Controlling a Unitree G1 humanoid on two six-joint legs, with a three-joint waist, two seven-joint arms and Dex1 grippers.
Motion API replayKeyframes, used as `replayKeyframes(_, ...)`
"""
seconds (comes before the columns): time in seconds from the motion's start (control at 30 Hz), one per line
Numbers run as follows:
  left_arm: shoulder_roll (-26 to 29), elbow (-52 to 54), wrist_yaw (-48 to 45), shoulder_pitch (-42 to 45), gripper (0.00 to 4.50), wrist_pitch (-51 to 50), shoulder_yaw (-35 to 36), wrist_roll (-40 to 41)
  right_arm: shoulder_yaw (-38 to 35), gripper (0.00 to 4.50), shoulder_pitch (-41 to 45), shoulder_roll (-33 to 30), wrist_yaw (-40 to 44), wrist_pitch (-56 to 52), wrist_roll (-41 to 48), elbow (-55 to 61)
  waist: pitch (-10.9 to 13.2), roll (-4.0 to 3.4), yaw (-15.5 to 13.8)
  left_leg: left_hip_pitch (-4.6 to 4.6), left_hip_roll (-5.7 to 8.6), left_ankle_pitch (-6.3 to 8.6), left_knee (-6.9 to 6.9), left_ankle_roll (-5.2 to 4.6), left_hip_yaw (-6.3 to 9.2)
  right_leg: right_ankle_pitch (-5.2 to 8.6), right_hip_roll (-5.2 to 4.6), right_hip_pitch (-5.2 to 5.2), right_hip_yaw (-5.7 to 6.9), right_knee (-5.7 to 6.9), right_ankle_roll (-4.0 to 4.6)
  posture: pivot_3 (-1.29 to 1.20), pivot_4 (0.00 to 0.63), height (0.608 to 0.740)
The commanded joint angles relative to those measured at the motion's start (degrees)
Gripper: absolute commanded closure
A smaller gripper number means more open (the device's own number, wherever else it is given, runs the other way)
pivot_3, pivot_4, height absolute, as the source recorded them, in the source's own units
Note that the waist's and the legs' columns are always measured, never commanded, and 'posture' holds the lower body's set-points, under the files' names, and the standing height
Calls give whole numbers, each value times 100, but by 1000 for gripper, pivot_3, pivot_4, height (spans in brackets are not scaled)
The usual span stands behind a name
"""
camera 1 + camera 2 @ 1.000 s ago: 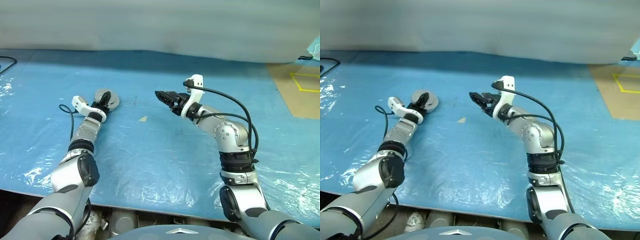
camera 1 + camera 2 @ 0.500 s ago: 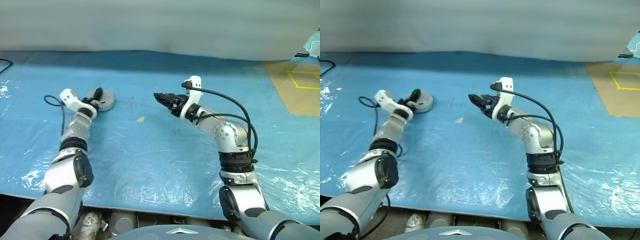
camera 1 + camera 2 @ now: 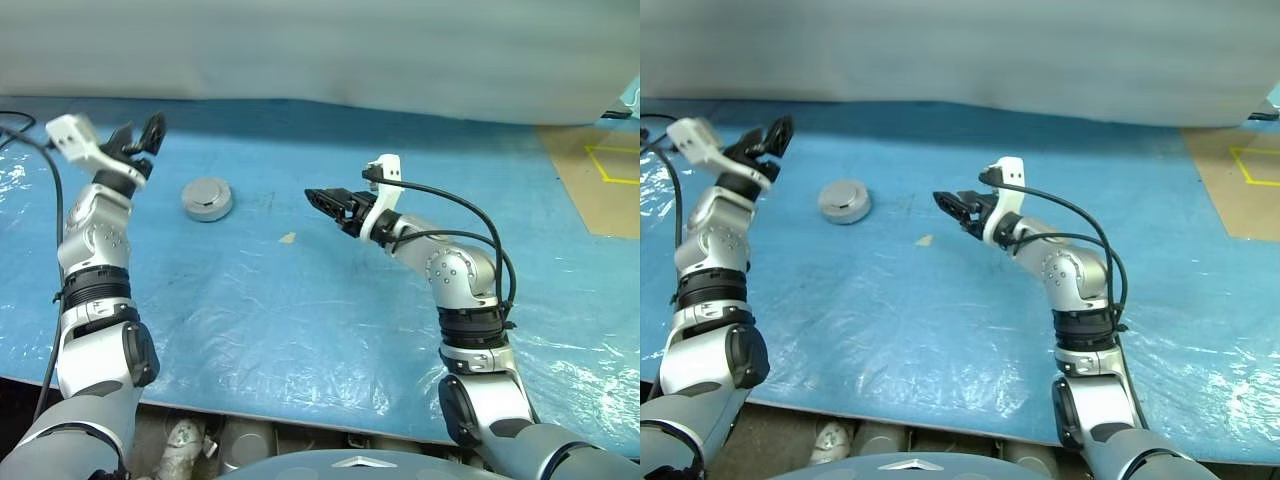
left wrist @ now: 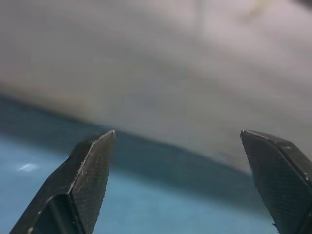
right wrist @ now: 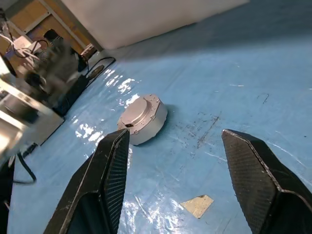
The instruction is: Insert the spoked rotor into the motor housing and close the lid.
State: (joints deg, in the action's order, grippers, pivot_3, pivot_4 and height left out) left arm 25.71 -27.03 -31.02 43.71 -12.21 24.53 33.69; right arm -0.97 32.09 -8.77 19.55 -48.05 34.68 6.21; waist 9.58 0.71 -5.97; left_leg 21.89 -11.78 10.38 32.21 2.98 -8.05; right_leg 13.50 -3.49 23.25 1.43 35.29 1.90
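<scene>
Right wrist view: motor housing (image 5: 142, 118) sits shut on the blue-covered bench (image 3: 300, 300), lid (image 3: 206, 190) flat on top.
Progress: by the look of it the closing is done; rotor presumably inside, hidden.
Left gripper (image 3: 138, 134): raised at far left, well apart from the housing, spread wide, empty.
Right gripper (image 3: 325, 199): hovering mid-bench, right of the housing, fingers parted, holding nothing.
Scrap (image 3: 287, 238): small tan bit lying between them.

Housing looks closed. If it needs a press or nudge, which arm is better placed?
Left, probably: left end effector is open beside the motor housing, though raised; right end effector is farther off.
</scene>
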Motion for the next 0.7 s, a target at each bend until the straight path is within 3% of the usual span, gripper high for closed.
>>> replayKeyframes(0.03, -185, 1288, -416, -362, 164, -476, -682, 102, 221, 1342, -267, -271, 143, 459, -403, 555, 1, -5, 13, -1, 0, 0, -1, 0, -2, 0, 1, -1, 0, 0, 0, 0, 150, 740)
replayKeyframes(0.2, -627, 2343, -661, -1041, 164, -684, -1676, -132, 371, 1342, -758, -526, -174, 1275, -1269, 858, 10, -20, 88, -8, -6, 0, -4, 0, -3, 0, 15, 8, -8, 5, 1, 0, 150, 740)
replayKeyframes(0.37, -1092, 2503, -689, -1736, 164, -492, -2394, -571, 355, 1342, -1411, -699, -477, 1380, -1797, 1097, 10, -22, 97, -14, -5, 0, -4, -1, -8, 0, 15, 6, -16, 3, 1, 0, 150, 740)
replayKeyframes(0.5, -1132, 2565, -1040, -2122, 164, -175, -2758, -824, 372, 1342, -1908, -764, -761, 1549, -2246, 1184, 12, -25, 100, -15, -5, 0, -5, -1, -12, 0, 16, 4, -20, -5, -1, 0, 150, 740)
replayKeyframes(0.7, -1066, 2155, -1204, -2154, 164, 587, -2964, -1458, 255, 1342, -2008, -665, -903, 1618, -2418, 1258, 17, -36, 144, -34, -4, 1, -3, -2, -30, 0, 14, -2, -37, -6, -2, 0, 150, 740)
